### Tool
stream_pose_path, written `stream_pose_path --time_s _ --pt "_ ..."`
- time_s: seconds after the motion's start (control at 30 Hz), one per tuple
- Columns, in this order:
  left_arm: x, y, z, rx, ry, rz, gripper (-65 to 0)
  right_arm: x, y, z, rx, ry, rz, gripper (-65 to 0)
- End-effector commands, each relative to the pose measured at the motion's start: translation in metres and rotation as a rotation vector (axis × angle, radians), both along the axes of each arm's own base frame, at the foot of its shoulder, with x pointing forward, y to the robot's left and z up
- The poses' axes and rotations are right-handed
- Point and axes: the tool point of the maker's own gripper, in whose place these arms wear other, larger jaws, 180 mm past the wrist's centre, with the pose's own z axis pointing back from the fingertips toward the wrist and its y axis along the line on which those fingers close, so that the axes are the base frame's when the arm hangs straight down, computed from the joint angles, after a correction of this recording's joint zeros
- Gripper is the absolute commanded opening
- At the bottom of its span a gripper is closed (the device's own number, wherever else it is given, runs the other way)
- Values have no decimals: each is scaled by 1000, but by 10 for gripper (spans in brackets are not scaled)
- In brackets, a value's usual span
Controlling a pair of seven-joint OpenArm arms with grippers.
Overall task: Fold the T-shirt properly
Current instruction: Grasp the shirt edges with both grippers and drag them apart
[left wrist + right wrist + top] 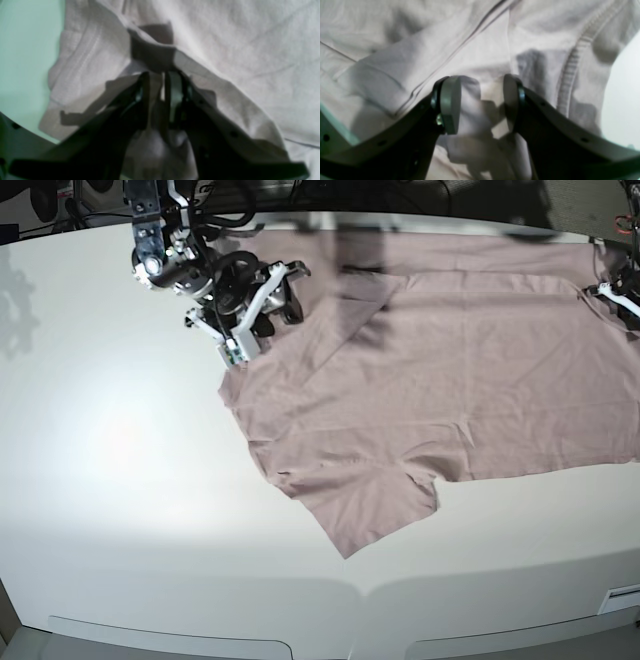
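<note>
Spread mostly flat across the white bench (120, 480), the T-shirt (450, 380), filling the scene from 9 o'clock to 3 o'clock, one sleeve poking out toward 6 o'clock. Soft, light and limp by the look of it: no stiffness to hold a shape, likely to sag, drag and wrinkle when lifted, so best taken by a doubled hem or seam edge rather than a single layer mid-panel. Left claw (157, 82) at the cloth's 3 o'clock edge, jaws nearly together with a thin pinch of fabric standing between them, so gripping the T-shirt edge as far as can be judged. Right claw (482, 100) at 10 o'clock near the collar end, jaws standing wide apart with a raised bunch of cloth between the pads (450, 105); open, not yet clamped. Ribbed seam (572, 72) close by at its 2 o'clock, a firmer place to bite.
</note>
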Motion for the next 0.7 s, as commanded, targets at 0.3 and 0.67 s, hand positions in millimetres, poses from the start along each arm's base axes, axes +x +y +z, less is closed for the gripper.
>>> stream_pose_path --time_s 0.3,0.67 --pt "15 -17 18 -34 -44 -33 -521 -14 -87 -7 -196 47 -35 -364" --pt "8 -45 2 -109 -50 1 -521 -14 -101 -6 -228 55 -48 -364"
